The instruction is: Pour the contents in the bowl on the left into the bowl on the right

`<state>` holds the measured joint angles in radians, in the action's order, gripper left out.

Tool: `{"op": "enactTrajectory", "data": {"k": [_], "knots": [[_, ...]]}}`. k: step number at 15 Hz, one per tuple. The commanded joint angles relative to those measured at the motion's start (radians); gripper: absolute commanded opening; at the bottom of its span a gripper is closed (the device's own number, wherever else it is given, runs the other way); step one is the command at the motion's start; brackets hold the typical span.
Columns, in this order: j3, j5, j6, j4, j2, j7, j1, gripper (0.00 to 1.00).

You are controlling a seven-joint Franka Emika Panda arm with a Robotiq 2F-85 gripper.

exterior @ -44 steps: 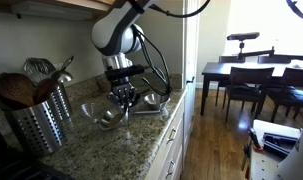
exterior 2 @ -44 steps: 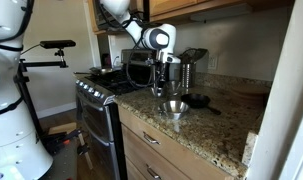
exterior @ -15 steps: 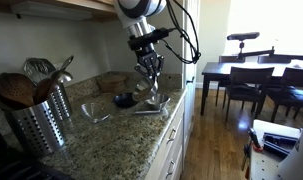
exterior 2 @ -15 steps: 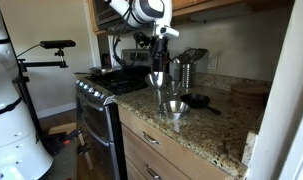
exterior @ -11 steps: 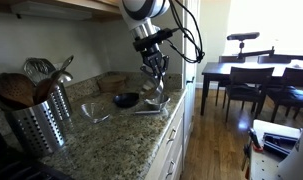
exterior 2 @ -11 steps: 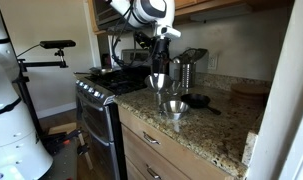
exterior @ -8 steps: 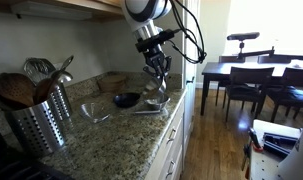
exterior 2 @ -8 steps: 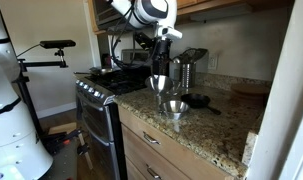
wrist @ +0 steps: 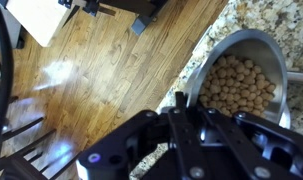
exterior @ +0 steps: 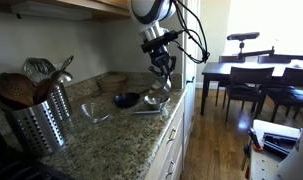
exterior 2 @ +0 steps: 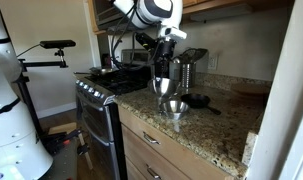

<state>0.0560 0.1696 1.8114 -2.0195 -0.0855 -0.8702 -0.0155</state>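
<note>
The gripper [wrist: 191, 118] is clamped on the rim of the steel bowl [wrist: 266, 45], holding it tilted with the chickpeas [wrist: 236, 85] still in, just above the second steel bowl [exterior 2: 173, 107].

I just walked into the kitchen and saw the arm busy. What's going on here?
The robot's gripper holds a metal bowl of small tan balls by its rim, lifted off the granite counter. A second metal bowl sits on the counter just below it. The held bowl looks tilted, the balls still in it.
</note>
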Motion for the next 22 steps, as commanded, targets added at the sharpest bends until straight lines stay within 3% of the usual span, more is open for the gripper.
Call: {"op": "enactTrajectory", "data": {"k": [1, 12, 22], "knots": [[0.006, 0.003, -0.028, -0.029, 0.039, -0.046, 0.016, 0.07], [0.031, 0.008, -0.088, -0.009, 0.027, -0.101, 0.035, 0.08], [0.032, 0.060, -0.208, 0.092, -0.014, -0.138, 0.033, 0.08]]}}
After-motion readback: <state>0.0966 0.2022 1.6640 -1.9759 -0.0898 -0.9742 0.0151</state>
